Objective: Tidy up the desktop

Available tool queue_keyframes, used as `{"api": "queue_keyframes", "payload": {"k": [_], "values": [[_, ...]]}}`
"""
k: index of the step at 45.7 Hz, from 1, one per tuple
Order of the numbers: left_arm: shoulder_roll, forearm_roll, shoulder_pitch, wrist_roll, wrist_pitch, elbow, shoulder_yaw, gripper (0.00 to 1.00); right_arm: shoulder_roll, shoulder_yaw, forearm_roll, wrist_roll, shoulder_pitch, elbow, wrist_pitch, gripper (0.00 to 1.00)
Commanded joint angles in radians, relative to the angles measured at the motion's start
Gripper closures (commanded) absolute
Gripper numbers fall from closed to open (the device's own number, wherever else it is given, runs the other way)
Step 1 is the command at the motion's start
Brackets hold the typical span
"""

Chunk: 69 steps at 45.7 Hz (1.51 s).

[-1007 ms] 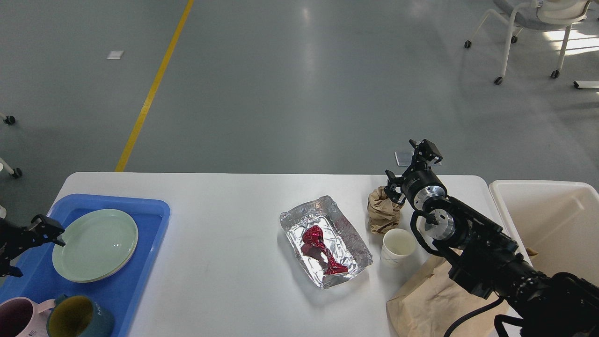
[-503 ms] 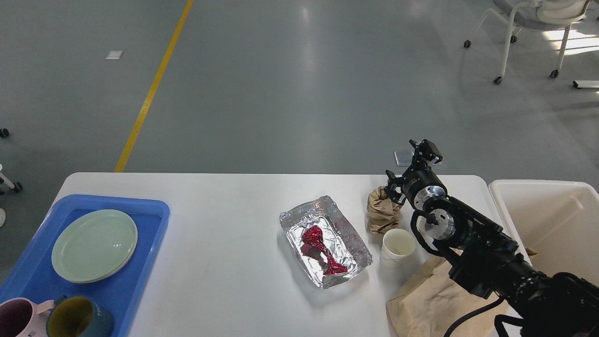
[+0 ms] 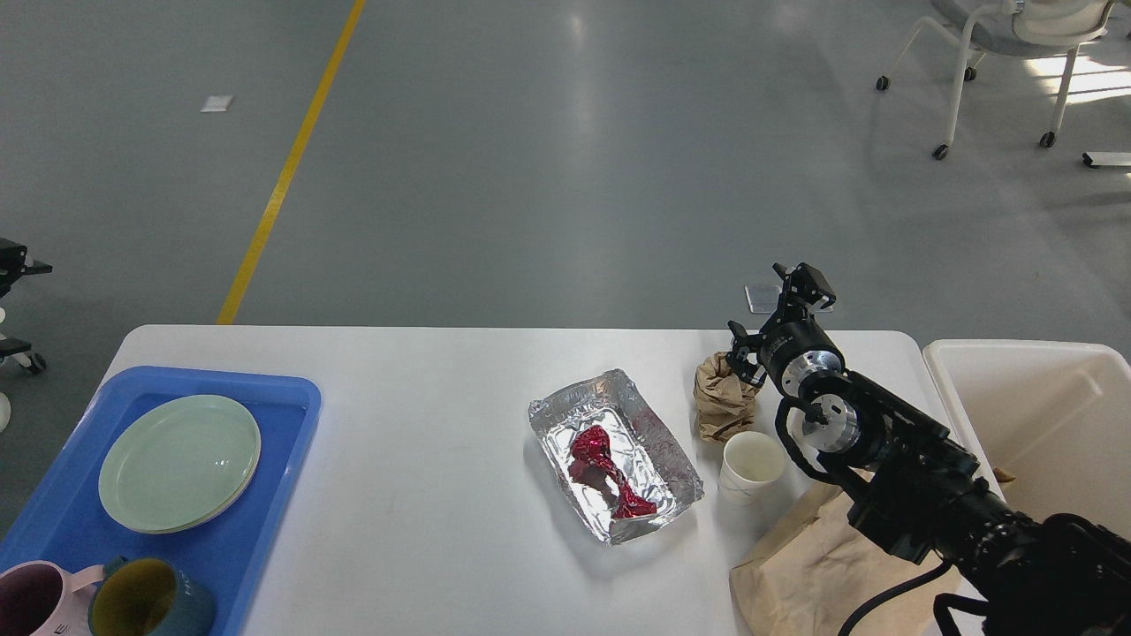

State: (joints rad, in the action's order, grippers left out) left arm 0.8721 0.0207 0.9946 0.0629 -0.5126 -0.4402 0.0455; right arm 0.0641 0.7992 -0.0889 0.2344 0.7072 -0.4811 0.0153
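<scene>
The white desktop (image 3: 424,495) holds litter on its right half. A foil tray (image 3: 658,442) has a crumpled red wrapper (image 3: 605,468) in it. A crumpled brown paper ball (image 3: 720,402) stands behind a white paper cup (image 3: 749,466). A flat brown paper bag (image 3: 813,565) lies at the front right, partly under my right arm. My right gripper (image 3: 778,309) is open at the table's far right. Its lower finger is at the top of the paper ball and nothing is held. My left gripper is just in view at the far left edge.
A blue tray (image 3: 283,442) at the left holds stacked green plates (image 3: 179,462) and two mugs (image 3: 146,601). A cream-white bin (image 3: 1025,415) stands off the table's right end. The small black part (image 3: 16,256) at the far left edge is my left gripper.
My left gripper, which was over the blue tray's left edge a second ago, has risen and moved off to the left, still partly in view. The right arm has not moved. Things at the left edge shifted.
</scene>
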Motion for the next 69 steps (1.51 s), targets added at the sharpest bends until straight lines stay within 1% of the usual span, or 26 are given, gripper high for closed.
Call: {"api": "queue_keyframes", "payload": {"k": [1,5,8,9,16,20,25,28,29,32,35,50,57,62,69], "values": [[-0.013,0.013,-0.138,0.0,0.0,0.005,-0.391,0.04,0.0,0.0,0.0,0.0,0.0,-0.001,0.0,0.0],[-0.045,0.021,-0.207,0.003,-0.001,0.005,-0.651,0.04,-0.001,0.0,0.0,0.0,0.0,-0.001,-0.002,0.0],[-0.087,0.021,-0.229,0.008,-0.003,0.005,-0.794,0.04,0.0,0.0,0.0,0.0,0.0,-0.001,0.0,0.0],[-0.116,0.021,-0.235,0.003,-0.003,0.005,-0.867,0.04,0.0,0.0,0.0,0.0,0.0,-0.001,0.0,0.0],[-0.189,0.044,-0.249,-0.006,0.0,0.005,-1.062,0.03,-0.001,0.0,0.0,0.0,0.0,0.001,0.0,0.0],[-0.214,0.079,-0.266,-0.031,0.019,0.005,-1.142,0.04,0.0,0.0,0.0,0.0,0.0,-0.001,0.0,0.0],[-0.231,0.09,-0.257,-0.064,0.069,0.017,-1.171,0.04,0.0,0.0,0.0,0.0,0.0,-0.001,0.0,0.0],[-0.232,0.09,-0.252,-0.112,0.094,0.024,-1.175,0.04,0.0,0.0,0.0,0.0,0.0,-0.001,0.0,0.0],[-0.232,0.09,-0.252,-0.144,0.101,0.026,-1.176,0.04,0.0,0.0,0.0,0.0,0.0,-0.001,0.0,0.0],[-0.235,0.09,-0.254,-0.201,0.103,0.026,-1.176,0.04,0.0,0.0,0.0,0.0,0.0,-0.001,0.0,0.0],[-0.248,0.088,-0.254,-0.225,0.106,0.025,-1.165,0.04,-0.001,0.0,0.0,0.0,0.0,-0.001,0.0,0.0],[-0.291,0.08,-0.255,-0.222,0.108,0.026,-1.158,0.04,0.0,0.0,0.0,0.0,0.0,-0.001,0.0,0.0],[-0.315,0.079,-0.26,-0.232,0.106,0.026,-1.156,0.04,-0.001,0.0,0.0,0.0,0.0,-0.001,0.0,0.0],[-0.344,0.079,-0.261,-0.226,0.111,0.026,-1.156,0.04,-0.001,0.0,0.0,0.0,0.0,-0.001,0.0,0.0],[-0.383,0.077,-0.261,-0.221,0.166,0.026,-1.155,0.04,-0.001,0.0,0.0,0.0,0.0,-0.001,0.0,0.0]]}}
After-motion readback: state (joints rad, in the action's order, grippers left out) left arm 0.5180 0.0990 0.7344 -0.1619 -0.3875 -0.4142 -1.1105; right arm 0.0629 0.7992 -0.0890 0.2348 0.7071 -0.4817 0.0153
